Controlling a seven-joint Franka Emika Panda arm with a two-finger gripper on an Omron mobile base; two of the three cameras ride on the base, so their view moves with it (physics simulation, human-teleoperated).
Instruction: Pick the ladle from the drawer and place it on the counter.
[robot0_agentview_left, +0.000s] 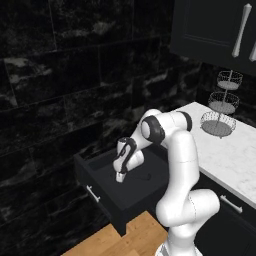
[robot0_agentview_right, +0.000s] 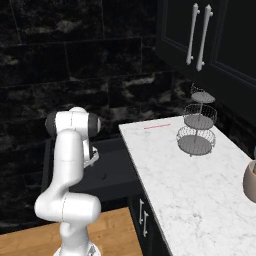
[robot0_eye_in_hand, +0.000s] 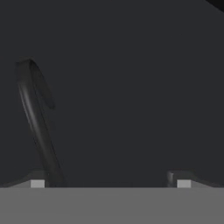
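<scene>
1. Ladle (robot0_eye_in_hand: 37, 127), left of the hand frame, lies on the drawer (robot0_agentview_left: 107, 200) floor, its handle beside the left fingertip.
2. Gripper (robot0_eye_in_hand: 110, 179), bottom centre, is wide open and empty; shift left to straddle the handle.
3. Surface (robot0_agentview_right: 190, 185), right frame, awaits it.

The setting is presenting as a rendered domestic kitchen. A white marble counter (robot0_agentview_right: 200, 185) with grey veining is running along black base cabinets (robot0_agentview_right: 147, 220) fitted with silver handles. Black upper cabinets (robot0_agentview_right: 210, 35) with long silver bar handles are hanging above it. A three-tier wire basket stand (robot0_agentview_right: 197, 125) is standing on the counter. A black drawer (robot0_agentview_left: 122, 187) is standing open beside the counter. Dark marbled wall tiling (robot0_agentview_left: 60, 75) is covering the back wall, and a wood floor (robot0_agentview_left: 125, 237) is lying below.
</scene>
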